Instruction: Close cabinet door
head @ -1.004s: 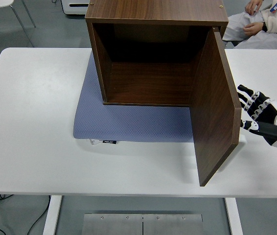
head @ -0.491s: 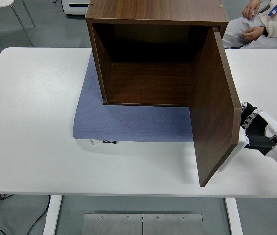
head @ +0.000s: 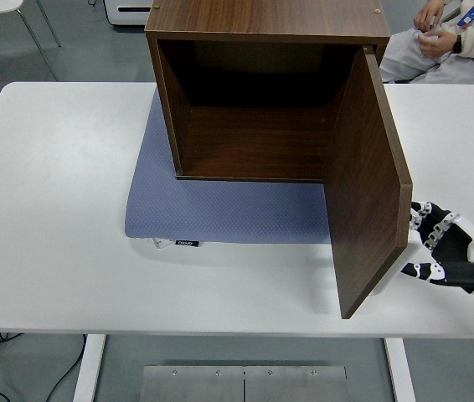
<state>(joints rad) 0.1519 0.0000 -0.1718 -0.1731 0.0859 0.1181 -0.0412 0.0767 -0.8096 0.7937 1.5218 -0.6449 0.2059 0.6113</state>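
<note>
A dark wooden cabinet stands on a blue-grey mat at the back middle of the white table. Its inside holds nothing. Its door, hinged on the right, swings out toward the near edge, standing roughly square to the opening. My right hand comes in from the right edge, low behind the door's outer face near its free edge. Its fingers are spread, their tips at or behind the door edge; contact is hidden. The left arm does not show.
A person sits at the top right, hands together, beyond the table's far corner. A chair stands at the top left. A white unit sits on the floor behind the cabinet.
My right hand has dropped lower and nearer along the door's outer face, from mid-height toward its lower free edge. The door has hardly moved.
</note>
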